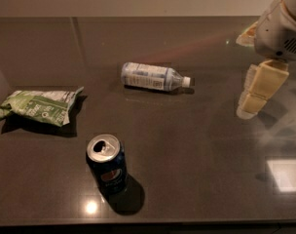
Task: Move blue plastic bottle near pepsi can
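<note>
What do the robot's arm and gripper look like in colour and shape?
The gripper, at the right edge of the view, is made of pale cream blocky segments. The arm above it has a rounded white-grey shell with a small slotted grille. No cables show.

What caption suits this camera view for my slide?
Gripper at right edge; blue plastic bottle lying centre, pepsi can upright in front, snack bag left.
</note>
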{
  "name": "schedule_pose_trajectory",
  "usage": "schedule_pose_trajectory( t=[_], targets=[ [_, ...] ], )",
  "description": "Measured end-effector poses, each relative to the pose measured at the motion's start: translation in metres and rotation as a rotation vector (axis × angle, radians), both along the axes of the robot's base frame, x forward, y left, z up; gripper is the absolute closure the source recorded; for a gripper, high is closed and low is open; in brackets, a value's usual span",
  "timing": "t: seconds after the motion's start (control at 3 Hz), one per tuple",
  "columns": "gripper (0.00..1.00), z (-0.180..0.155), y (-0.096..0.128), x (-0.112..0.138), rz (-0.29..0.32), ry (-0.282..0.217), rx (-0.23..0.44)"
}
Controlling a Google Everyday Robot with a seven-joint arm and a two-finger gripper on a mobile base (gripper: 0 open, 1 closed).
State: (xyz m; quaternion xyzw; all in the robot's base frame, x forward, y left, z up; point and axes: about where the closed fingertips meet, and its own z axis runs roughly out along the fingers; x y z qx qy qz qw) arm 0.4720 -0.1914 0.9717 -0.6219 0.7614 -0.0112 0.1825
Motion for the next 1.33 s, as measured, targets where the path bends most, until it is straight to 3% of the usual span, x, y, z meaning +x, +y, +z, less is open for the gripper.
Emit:
schedule_pose_trajectory(
  t=[0.67,1.33],
  targets=[
    [0.0,-0.024,0.038,0.066,0.029,0.045,0.066],
    [0.0,-0.061,0.083,0.112,0.033,0.106,0.089]
  ],
)
